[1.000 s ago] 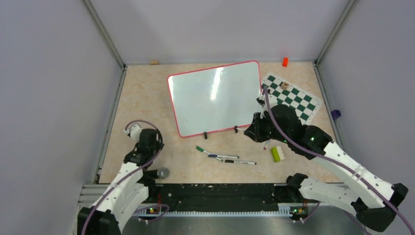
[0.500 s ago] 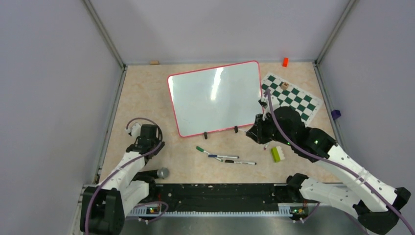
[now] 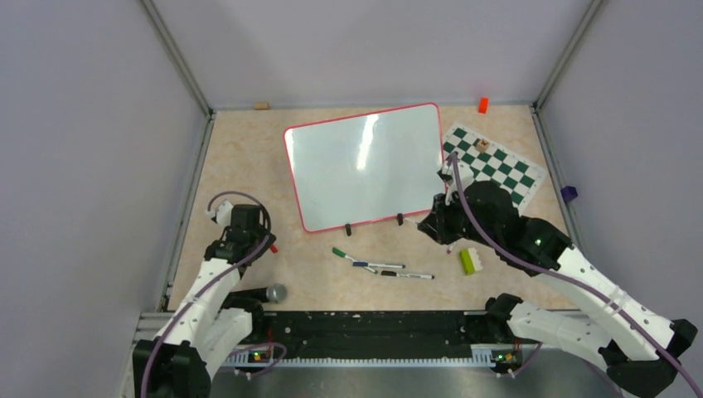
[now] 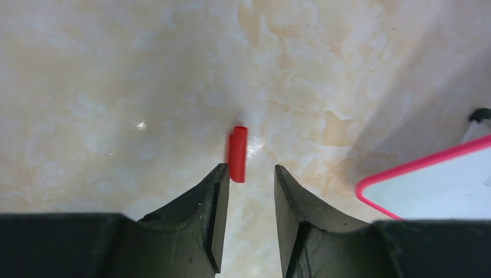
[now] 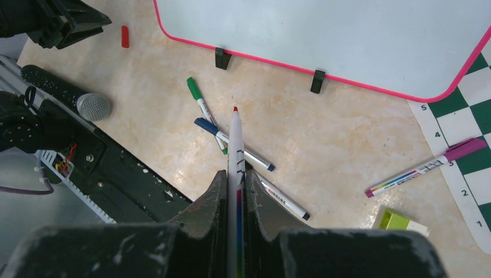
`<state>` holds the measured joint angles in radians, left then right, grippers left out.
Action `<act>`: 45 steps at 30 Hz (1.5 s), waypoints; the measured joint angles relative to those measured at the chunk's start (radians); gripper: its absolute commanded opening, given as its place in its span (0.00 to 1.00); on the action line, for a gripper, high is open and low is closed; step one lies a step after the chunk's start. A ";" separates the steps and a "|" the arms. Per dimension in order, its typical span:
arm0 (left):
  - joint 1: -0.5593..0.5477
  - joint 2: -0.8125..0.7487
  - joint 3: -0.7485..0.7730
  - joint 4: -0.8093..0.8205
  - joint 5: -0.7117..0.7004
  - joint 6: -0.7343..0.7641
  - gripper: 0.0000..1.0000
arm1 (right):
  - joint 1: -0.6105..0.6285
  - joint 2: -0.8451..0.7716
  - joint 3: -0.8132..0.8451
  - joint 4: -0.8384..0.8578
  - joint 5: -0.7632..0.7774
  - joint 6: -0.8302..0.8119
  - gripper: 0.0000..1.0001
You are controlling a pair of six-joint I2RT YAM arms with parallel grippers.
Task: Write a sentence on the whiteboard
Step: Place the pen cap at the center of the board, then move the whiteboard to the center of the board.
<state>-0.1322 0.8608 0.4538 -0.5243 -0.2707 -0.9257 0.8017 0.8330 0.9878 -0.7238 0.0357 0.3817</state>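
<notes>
While the right jaws pinch a marker (image 5: 234, 145), the whiteboard (image 5: 347, 35) lies beyond.

The beige marbled table (image 3: 249, 149) is carrying the whiteboard (image 3: 365, 164) at its middle, with a chess mat (image 3: 497, 166) lying just beside the board's right edge. A green marker (image 3: 341, 254), a blue marker (image 3: 377, 265) and a black marker (image 3: 408, 274) are lying together near the front. A green block (image 3: 469, 260) is sitting to their right, a red cap (image 3: 273, 247) to their left, and a microphone (image 3: 269, 293) at the near edge.
</notes>
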 measured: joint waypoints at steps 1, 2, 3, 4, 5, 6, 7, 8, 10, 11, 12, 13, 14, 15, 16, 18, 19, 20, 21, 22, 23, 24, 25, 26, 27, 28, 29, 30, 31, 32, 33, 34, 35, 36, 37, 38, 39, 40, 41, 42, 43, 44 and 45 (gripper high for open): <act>0.000 -0.006 0.018 -0.005 0.009 0.016 0.43 | 0.000 -0.002 0.000 0.000 0.000 -0.002 0.00; 0.000 -0.009 0.029 -0.005 0.021 0.034 0.45 | 0.000 -0.007 -0.001 0.001 0.000 -0.005 0.00; 0.000 -0.012 0.042 0.000 0.047 0.058 0.46 | 0.000 -0.013 -0.006 0.004 0.001 -0.005 0.00; 0.000 -0.013 0.052 0.006 0.075 0.082 0.47 | 0.000 -0.021 -0.013 0.006 0.001 -0.006 0.00; 0.001 -0.013 0.061 0.016 0.113 0.107 0.49 | 0.000 -0.028 -0.020 0.006 0.001 -0.006 0.00; 0.001 -0.013 0.066 0.034 0.157 0.130 0.52 | 0.000 -0.036 -0.027 0.008 0.001 -0.006 0.00; 0.001 -0.013 0.068 0.050 0.197 0.148 0.55 | 0.000 -0.042 -0.034 0.008 0.001 -0.006 0.00; 0.001 -0.014 0.068 0.076 0.247 0.169 0.57 | 0.000 -0.046 -0.039 0.009 0.001 -0.006 0.00; 0.001 -0.017 0.067 0.117 0.317 0.192 0.65 | 0.000 -0.057 -0.050 0.013 0.002 -0.006 0.00; 0.001 -0.020 0.064 0.143 0.348 0.200 0.68 | 0.000 -0.063 -0.054 0.015 0.005 -0.006 0.00; 0.001 -0.026 0.058 0.171 0.378 0.210 0.72 | 0.000 -0.071 -0.058 0.019 0.007 -0.006 0.00; 0.001 -0.032 0.049 0.200 0.408 0.219 0.74 | 0.000 -0.080 -0.059 0.018 0.009 -0.005 0.00; 0.001 -0.038 0.041 0.225 0.433 0.225 0.76 | 0.000 -0.089 -0.059 0.020 0.012 -0.005 0.00; 0.001 -0.041 0.034 0.245 0.455 0.232 0.77 | 0.000 -0.099 -0.059 0.020 0.013 -0.005 0.00; 0.001 -0.043 0.027 0.270 0.482 0.240 0.79 | 0.000 -0.108 -0.058 0.019 0.014 -0.005 0.00; 0.001 -0.042 0.018 0.302 0.519 0.249 0.82 | 0.000 -0.119 -0.057 0.015 0.016 -0.005 0.00; 0.001 -0.042 0.011 0.323 0.539 0.249 0.85 | 0.000 -0.120 -0.056 0.010 0.016 -0.004 0.00; 0.001 -0.043 0.002 0.346 0.555 0.249 0.92 | 0.000 -0.124 -0.056 0.004 0.016 -0.003 0.00; 0.001 -0.043 -0.008 0.366 0.572 0.249 0.98 | 0.000 -0.126 -0.056 -0.003 0.016 0.004 0.00; 0.001 -0.043 -0.024 0.389 0.589 0.249 0.99 | 0.000 -0.127 -0.056 -0.008 0.016 0.009 0.00; 0.001 -0.043 -0.038 0.407 0.602 0.249 0.99 | 0.000 -0.129 -0.056 -0.012 0.016 0.016 0.00; 0.001 -0.043 -0.052 0.417 0.616 0.248 0.99 | 0.000 -0.129 -0.056 -0.018 0.017 0.025 0.00; 0.001 -0.043 -0.060 0.418 0.626 0.247 0.99 | 0.000 -0.129 -0.056 -0.029 0.024 0.042 0.00; 0.001 -0.043 -0.064 0.418 0.634 0.248 0.99 | 0.000 -0.131 -0.056 -0.037 0.031 0.055 0.00; 0.001 -0.043 -0.064 0.418 0.642 0.248 0.99 | 0.000 -0.131 -0.056 -0.048 0.042 0.073 0.00; 0.001 -0.043 -0.063 0.418 0.648 0.248 0.98 | 0.000 -0.132 -0.056 -0.059 0.053 0.092 0.00; 0.001 -0.045 -0.058 0.412 0.654 0.249 0.98 | 0.000 -0.132 -0.056 -0.071 0.066 0.111 0.00; 0.001 -0.045 -0.049 0.399 0.660 0.249 0.97 | 0.000 -0.132 -0.056 -0.086 0.079 0.137 0.00; 0.001 -0.044 -0.036 0.383 0.667 0.249 0.97 | 0.000 -0.132 -0.056 -0.101 0.094 0.165 0.00; 0.001 -0.044 -0.015 0.361 0.674 0.250 0.96 | 0.000 -0.132 -0.056 -0.116 0.109 0.194 0.00; 0.001 -0.044 0.005 0.342 0.679 0.253 0.96 | 0.000 -0.132 -0.056 -0.129 0.124 0.227 0.00; 0.001 -0.044 0.036 0.314 0.687 0.259 0.98 | 0.000 -0.132 -0.057 -0.138 0.136 0.262 0.00; 0.001 -0.044 0.068 0.290 0.698 0.270 0.99 | 0.000 -0.133 -0.058 -0.145 0.148 0.299 0.00; 0.001 -0.045 0.092 0.273 0.705 0.278 0.99 | 0.000 -0.133 -0.059 -0.153 0.161 0.338 0.00; 0.001 -0.048 0.122 0.254 0.713 0.292 0.99 | 0.000 -0.133 -0.059 -0.158 0.169 0.368 0.00; 0.001 -0.055 0.137 0.246 0.719 0.301 0.99 | 0.000 -0.132 -0.059 -0.159 0.177 0.396 0.00; 0.001 -0.065 0.148 0.236 0.723 0.310 0.99 | 0.000 -0.131 -0.059 -0.159 0.181 0.418 0.00; 0.001 -0.078 0.153 0.230 0.726 0.321 0.99 | 0.000 -0.125 -0.057 -0.159 0.184 0.436 0.00; 0.001 -0.093 0.153 0.223 0.727 0.329 0.98 | 0.000 -0.118 -0.054 -0.160 0.188 0.452 0.00; 0.001 -0.106 0.153 0.213 0.728 0.341 0.98 | 0.000 -0.107 -0.042 -0.165 0.192 0.463 0.00; 0.001 -0.115 0.153 0.205 0.728 0.355 0.98 | 0.000 -0.090 -0.026 -0.167 0.197 0.470 0.00; 0.001 -0.119 0.153 0.202 0.729 0.365 0.97 | 0.000 -0.071 -0.005 -0.169 0.205 0.478 0.00; 0.001 -0.117 0.155 0.200 0.732 0.378 0.97 | 0.000 -0.045 0.024 -0.174 0.215 0.486 0.00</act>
<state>-0.1314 0.7433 0.6086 -0.3244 0.4614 -0.5472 0.8017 0.7883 1.0122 -0.8978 0.2508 0.8673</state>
